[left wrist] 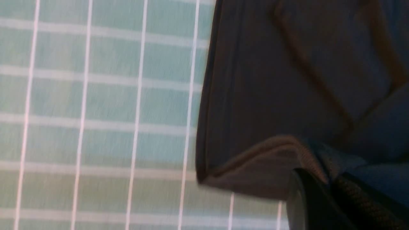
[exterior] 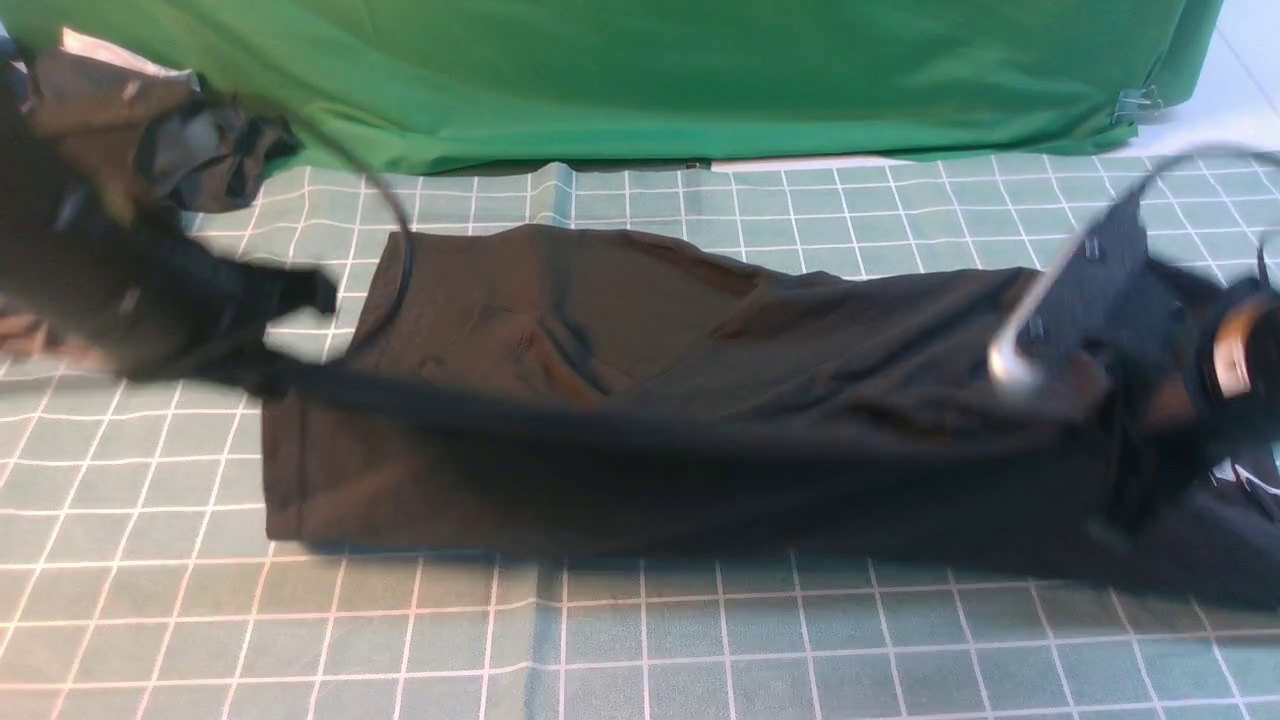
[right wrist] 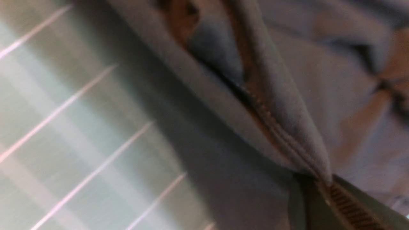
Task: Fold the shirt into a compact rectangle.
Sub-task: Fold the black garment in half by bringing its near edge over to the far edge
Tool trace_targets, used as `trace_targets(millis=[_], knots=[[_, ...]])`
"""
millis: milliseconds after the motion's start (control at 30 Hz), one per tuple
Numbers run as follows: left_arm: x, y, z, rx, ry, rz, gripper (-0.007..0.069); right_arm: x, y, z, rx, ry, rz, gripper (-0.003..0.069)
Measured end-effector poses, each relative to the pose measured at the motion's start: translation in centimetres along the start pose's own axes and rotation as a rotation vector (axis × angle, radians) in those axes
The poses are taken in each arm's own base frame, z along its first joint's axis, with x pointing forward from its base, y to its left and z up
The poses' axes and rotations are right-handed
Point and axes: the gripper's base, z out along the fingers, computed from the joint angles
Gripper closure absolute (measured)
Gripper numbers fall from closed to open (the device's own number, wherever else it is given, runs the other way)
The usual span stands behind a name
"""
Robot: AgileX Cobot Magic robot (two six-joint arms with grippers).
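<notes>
Front view, left to right:

- Heap of dark clothes [exterior: 150, 130], far corner, well apart from the work.
- Left arm [exterior: 110, 300], blurred.
- Shirt [exterior: 640, 400], black, lying lengthwise on the checked cloth [exterior: 640, 640]. One long edge is raised into a taut ridge between both arms, probably so it can go over as one straight fold.
- Right arm [exterior: 1230, 350], blurred, at the shirt's other end.

Finger state is unreadable from the front.

Left wrist view: left gripper [left wrist: 329, 191], fingers clamped on the hem near a corner.

Right wrist view: right gripper [right wrist: 319, 188], fingers pinched on a stitched seam.

Neither wrist view shows the shirt's full span.
</notes>
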Motion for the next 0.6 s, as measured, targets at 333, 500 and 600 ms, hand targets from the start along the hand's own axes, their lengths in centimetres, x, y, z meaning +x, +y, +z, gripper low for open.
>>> trace_targets(millis=[333,500,600], knots=[[-11.2,-0.5,5.9,-0.009,-0.046,-0.046,0.0610,-6.3,-6.8,6.6,0.008,0.005,-0.008,0.0636],[-14.1,-0.7,9.2,-0.026,-0.050,-0.039,0.0610,-8.3,-9.0,10.4,-0.009,0.033,0.001,0.0636],[-15.2,-0.7,11.0,-0.034,-0.041,-0.037,0.0610,-9.1,-9.8,12.1,-0.017,0.045,0.009,0.0636]])
